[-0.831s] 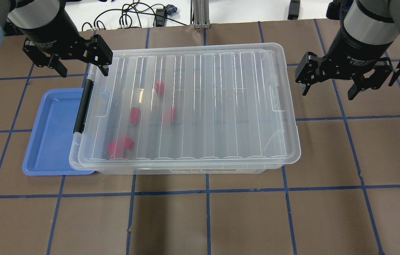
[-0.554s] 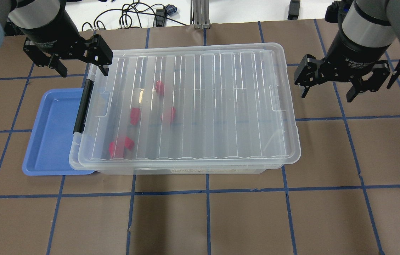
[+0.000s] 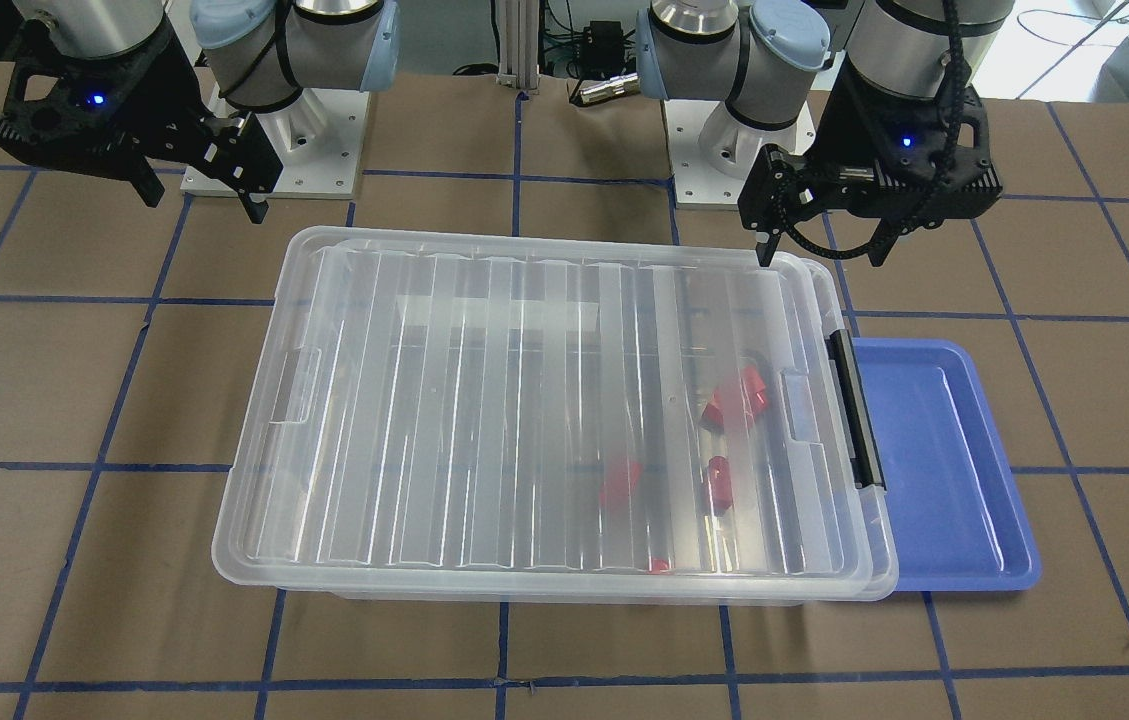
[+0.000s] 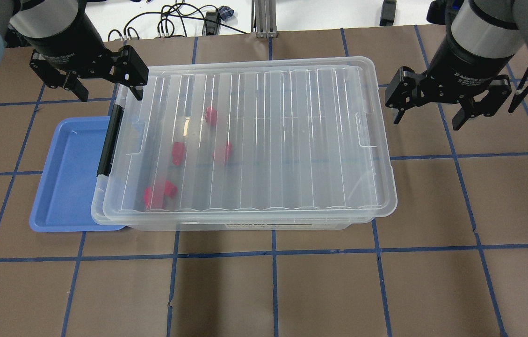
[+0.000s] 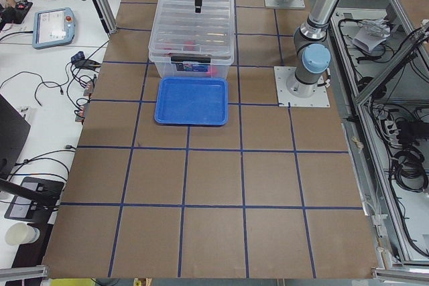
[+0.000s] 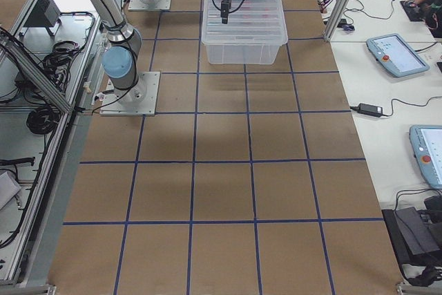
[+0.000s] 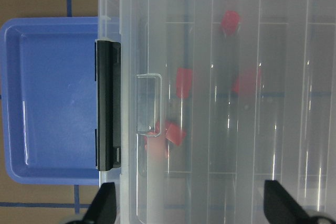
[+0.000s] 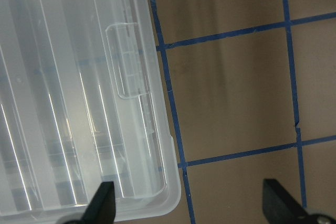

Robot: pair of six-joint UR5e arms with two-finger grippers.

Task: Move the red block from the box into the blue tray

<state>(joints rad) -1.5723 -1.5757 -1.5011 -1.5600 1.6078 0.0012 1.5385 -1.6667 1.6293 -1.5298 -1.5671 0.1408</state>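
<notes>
The clear box (image 4: 268,140) stands mid-table with its ribbed lid lying on top, shifted away from the latch end; it also shows in the front view (image 3: 484,400). Several red pieces lie inside near the black latch (image 4: 107,140) end. A small red block (image 4: 211,115) lies farthest back; it also shows in the left wrist view (image 7: 230,21). A wider red piece (image 4: 160,193) lies nearest. The empty blue tray (image 4: 69,178) lies by the latch end, partly under the box's rim. My left gripper (image 4: 107,89) hangs open above the box's far latch corner. My right gripper (image 4: 427,119) hangs open beside the box's other end.
Brown paper with a blue tape grid covers the table (image 4: 320,290). Cables (image 4: 175,23) and a metal post lie beyond the far edge. The arm bases (image 3: 274,150) stand behind the box in the front view.
My right gripper has shifted slightly left toward the box and a little farther back. The left gripper, box and tray have not moved.
</notes>
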